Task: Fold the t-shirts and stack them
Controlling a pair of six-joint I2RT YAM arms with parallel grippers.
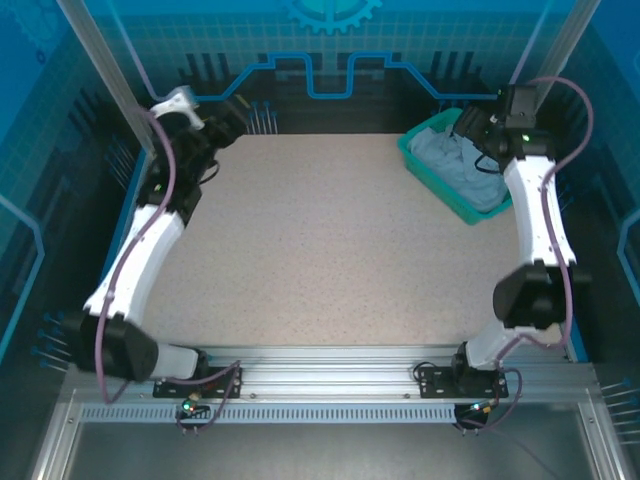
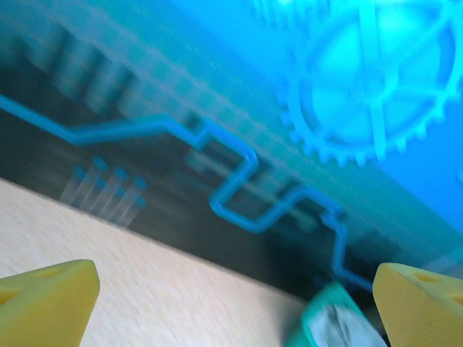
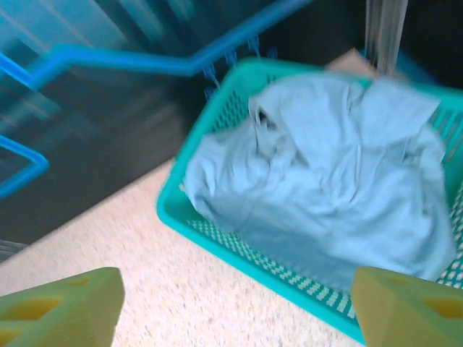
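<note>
A crumpled heap of pale blue-grey t-shirts [image 3: 325, 166] lies in the teal mesh basket [image 3: 217, 228] at the back right of the table. I cannot tell one tee from the other, and no lettering shows. In the top view the t-shirts [image 1: 455, 165] fill the basket [image 1: 425, 172]. My right gripper [image 1: 478, 130] hovers over the basket's far side. Its fingers [image 3: 61, 307] stand wide apart, so the right gripper [image 3: 235, 311] is open and holds nothing. My left gripper [image 1: 222, 125] is at the back left, off the cloth. The left gripper [image 2: 235, 307] is open and holds nothing.
The speckled beige table [image 1: 320, 240] spreads between the two arms. A dark back wall with blue line patterns [image 1: 330, 85] stands just behind both grippers. In the left wrist view a corner of the basket [image 2: 325, 307] shows at the bottom right.
</note>
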